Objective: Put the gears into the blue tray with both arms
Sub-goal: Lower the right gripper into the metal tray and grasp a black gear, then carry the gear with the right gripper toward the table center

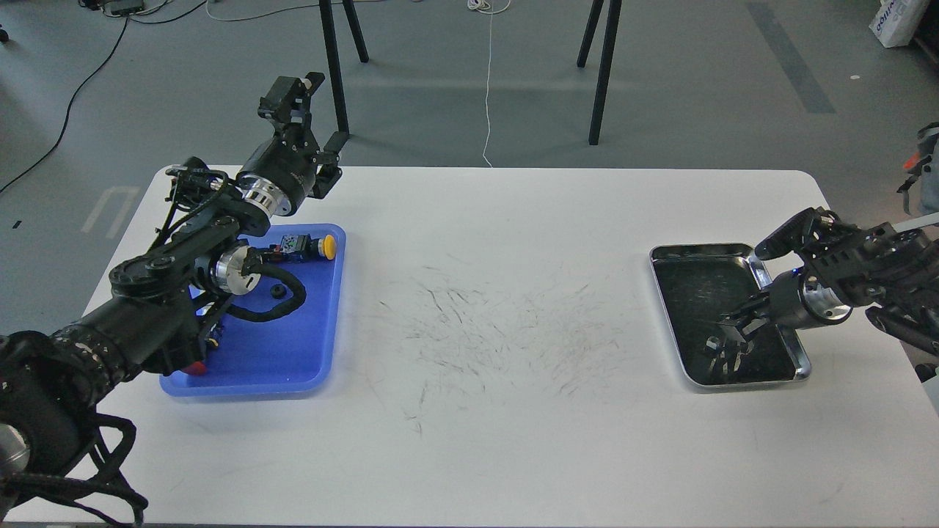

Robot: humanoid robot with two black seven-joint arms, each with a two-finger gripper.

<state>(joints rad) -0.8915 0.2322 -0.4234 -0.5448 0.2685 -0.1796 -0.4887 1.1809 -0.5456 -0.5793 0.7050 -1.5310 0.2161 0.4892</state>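
The right gripper is seen low over the near end of the steel tray; its dark fingers merge with the tray's dark floor, so its opening cannot be told. What shows beneath it is too unclear to name. The left gripper is raised beyond the blue tray, fingers spread wide, nothing between them. Several parts lie in the blue tray on the white counter, partly hidden by the left arm.
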